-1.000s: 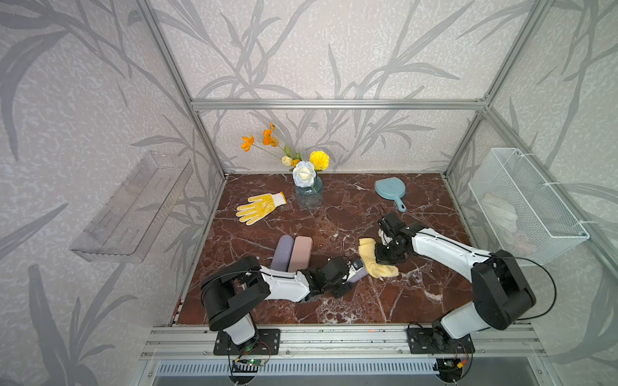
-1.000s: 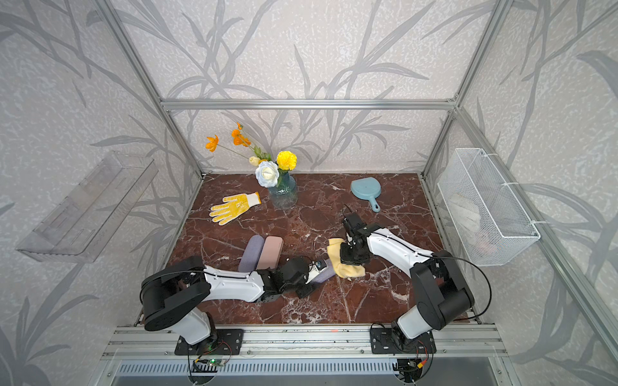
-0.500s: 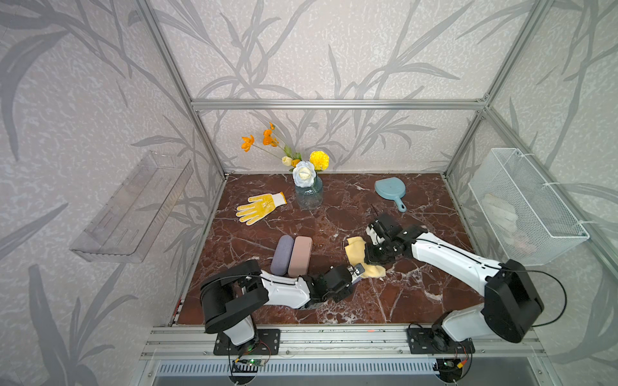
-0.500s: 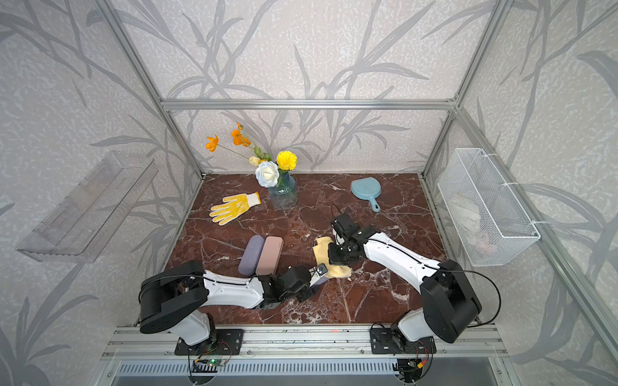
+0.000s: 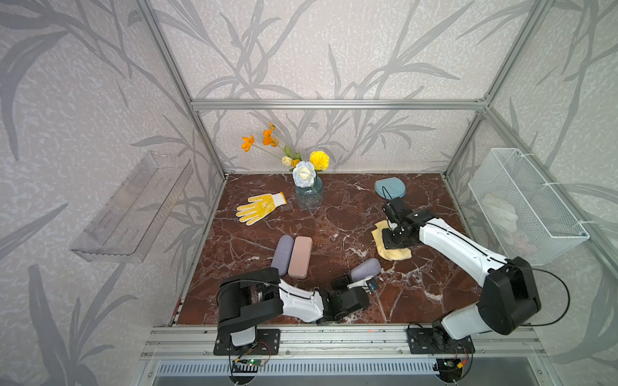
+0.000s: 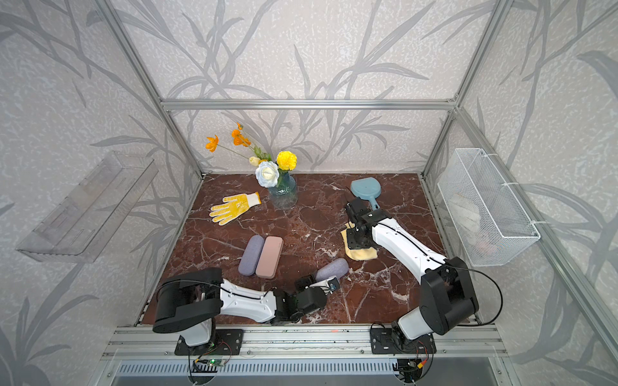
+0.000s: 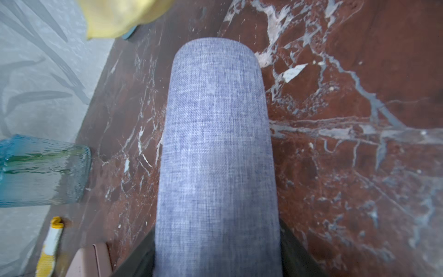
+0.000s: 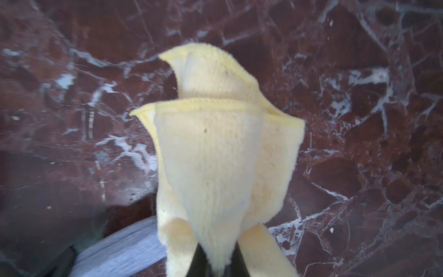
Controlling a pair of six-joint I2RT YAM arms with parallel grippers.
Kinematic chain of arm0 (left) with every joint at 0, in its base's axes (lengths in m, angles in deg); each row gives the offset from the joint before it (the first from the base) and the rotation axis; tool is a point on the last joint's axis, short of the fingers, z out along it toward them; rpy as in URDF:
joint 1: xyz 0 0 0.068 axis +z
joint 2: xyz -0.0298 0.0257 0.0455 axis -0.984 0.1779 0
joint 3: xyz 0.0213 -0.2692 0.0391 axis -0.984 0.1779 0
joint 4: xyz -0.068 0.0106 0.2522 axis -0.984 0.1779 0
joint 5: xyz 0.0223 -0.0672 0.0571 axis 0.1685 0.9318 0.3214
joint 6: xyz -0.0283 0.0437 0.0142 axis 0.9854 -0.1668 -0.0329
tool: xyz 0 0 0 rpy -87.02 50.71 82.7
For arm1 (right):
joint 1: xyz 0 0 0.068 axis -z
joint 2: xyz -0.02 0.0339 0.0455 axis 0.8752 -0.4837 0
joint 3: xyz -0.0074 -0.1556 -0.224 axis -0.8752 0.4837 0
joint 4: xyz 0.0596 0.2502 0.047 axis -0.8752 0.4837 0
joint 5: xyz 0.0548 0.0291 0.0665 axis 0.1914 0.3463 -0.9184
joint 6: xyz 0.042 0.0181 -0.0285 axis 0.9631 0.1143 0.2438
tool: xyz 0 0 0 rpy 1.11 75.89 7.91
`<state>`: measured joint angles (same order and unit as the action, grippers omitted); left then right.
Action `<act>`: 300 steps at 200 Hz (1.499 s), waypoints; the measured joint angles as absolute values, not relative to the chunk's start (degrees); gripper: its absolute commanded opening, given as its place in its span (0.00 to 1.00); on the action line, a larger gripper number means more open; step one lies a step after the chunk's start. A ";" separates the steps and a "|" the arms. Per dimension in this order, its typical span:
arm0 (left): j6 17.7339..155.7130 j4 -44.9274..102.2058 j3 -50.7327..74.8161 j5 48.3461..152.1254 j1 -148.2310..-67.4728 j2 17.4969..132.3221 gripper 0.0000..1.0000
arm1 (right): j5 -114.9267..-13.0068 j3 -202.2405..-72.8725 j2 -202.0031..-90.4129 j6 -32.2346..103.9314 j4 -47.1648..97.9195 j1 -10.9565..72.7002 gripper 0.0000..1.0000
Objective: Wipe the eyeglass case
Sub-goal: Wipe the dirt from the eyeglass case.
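We hold the blue-grey fabric-covered eyeglass case by its near end in the left gripper. The jaws are clamped on its two long sides, as the left wrist view shows. The case sits near the front of the red marble tabletop, a little right of centre, with its free rounded end pointing far and right. We judge this pose is chosen to leave most of the woven surface bare and turned toward the other arm.

The right gripper has its fingers pressed together on a bunched corner of the pale yellow fluffy cloth, so the rest hangs loose in folds as a soft pad. In both top views the cloth hangs just far-right of the case's free end. They look close but apart, though we cannot rule out contact.

A second grey-purple case and a pink one lie side by side to the left, well clear of the right arm, so neither stands in the way of a stroke.
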<state>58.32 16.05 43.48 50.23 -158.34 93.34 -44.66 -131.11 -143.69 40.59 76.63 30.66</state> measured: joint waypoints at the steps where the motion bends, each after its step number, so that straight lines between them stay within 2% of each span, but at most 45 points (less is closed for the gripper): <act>1: 58.24 16.05 43.37 50.10 -158.45 93.52 0.09 | -44.88 -131.26 -143.69 40.62 76.63 30.44 0.00; 38: 57.01 17.49 41.20 43.32 -160.79 96.21 0.09 | -54.38 -133.84 -147.60 43.81 75.87 17.87 0.00; 58: 57.08 18.73 40.44 40.96 -161.27 96.99 0.09 | -60.52 -132.35 -150.33 46.74 73.13 14.55 0.00; 88: 57.71 20.44 39.91 37.72 -161.81 97.76 0.09 | -66.38 -127.02 -150.36 49.23 69.48 17.07 0.00; 114: 57.71 21.47 39.17 37.13 -162.10 98.20 0.09 | -69.64 -121.49 -148.48 48.57 67.34 25.02 0.00; 134: 57.65 21.60 39.00 37.07 -162.38 98.33 0.08 | -66.54 -119.96 -146.07 46.10 68.63 32.82 0.00; 154: 58.15 22.01 39.02 36.37 -162.34 98.39 0.09 | -55.21 -120.72 -144.98 43.46 73.75 36.50 0.00; 173: 58.17 22.38 39.02 35.60 -162.23 98.52 0.08 | -45.75 -124.13 -144.80 41.93 78.95 32.50 0.00; 194: 58.15 22.52 39.02 35.25 -162.23 98.61 0.08 | -43.04 -130.63 -144.59 41.32 80.13 24.08 0.00; 219: 58.15 22.54 39.02 34.95 -162.23 98.70 0.08 | -52.79 -134.06 -145.15 43.54 76.41 17.02 0.00; 249: 58.19 22.58 39.02 34.49 -162.23 98.83 0.08 | -67.54 -129.47 -148.89 48.38 68.41 15.75 0.00; 275: 58.72 22.71 39.02 34.45 -162.27 98.83 0.08 | -74.16 -126.08 -151.93 48.92 65.46 18.57 0.00; 300: 58.59 22.56 39.00 34.77 -162.30 98.83 0.08 | -75.72 -122.10 -151.86 46.98 64.74 27.03 0.00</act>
<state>58.59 22.56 39.00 34.77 -162.30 98.83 -75.72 -122.10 -151.86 46.98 64.74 27.03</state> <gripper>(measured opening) 0.614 0.084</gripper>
